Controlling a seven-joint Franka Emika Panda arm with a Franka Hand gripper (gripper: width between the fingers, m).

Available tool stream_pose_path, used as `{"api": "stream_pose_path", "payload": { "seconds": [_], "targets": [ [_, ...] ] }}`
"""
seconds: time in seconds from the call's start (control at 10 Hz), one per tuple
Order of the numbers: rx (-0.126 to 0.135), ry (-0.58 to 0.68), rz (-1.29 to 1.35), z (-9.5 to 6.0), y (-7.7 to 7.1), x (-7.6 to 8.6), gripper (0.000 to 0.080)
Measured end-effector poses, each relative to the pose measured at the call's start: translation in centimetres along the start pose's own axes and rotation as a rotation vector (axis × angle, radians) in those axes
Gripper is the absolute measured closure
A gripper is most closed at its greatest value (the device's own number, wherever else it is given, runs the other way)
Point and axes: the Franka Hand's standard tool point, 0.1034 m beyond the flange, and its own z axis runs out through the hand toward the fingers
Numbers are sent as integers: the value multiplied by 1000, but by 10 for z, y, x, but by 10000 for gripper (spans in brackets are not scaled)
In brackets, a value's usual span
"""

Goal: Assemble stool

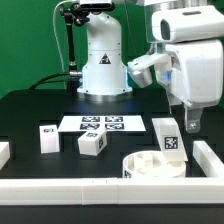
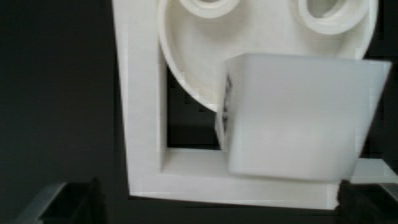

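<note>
The round white seat [image 1: 150,166] lies near the front of the table on the exterior view's right, open side up. One tagged leg [image 1: 167,138] leans on the seat's rim. Two more legs [image 1: 47,138] [image 1: 92,144] sit further to the exterior view's left. My gripper [image 1: 186,118] hangs above and slightly right of the leaning leg, open and holding nothing. The wrist view looks down on the seat [image 2: 249,25] and a blurred leg block [image 2: 302,115] beside it. My dark fingertips [image 2: 50,203] show only at the frame's edge, spread wide around my gripper's centre [image 2: 214,215].
The marker board [image 1: 100,124] lies flat in front of the robot base [image 1: 103,60]. White border rails run along the front [image 1: 90,188], the exterior view's right [image 1: 208,155] and left [image 1: 4,152]. A rail corner [image 2: 143,110] lies beside the seat in the wrist view.
</note>
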Motion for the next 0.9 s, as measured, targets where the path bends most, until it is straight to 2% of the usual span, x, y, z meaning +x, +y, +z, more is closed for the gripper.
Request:
{"api": "stream_pose_path", "payload": {
  "seconds": [0.5, 0.7, 0.9],
  "targets": [
    [8, -2, 44, 1, -5, -3, 150],
    [-8, -1, 76, 5, -10, -5, 150],
    [10, -3, 84, 13, -19, -11, 150]
  ]
}}
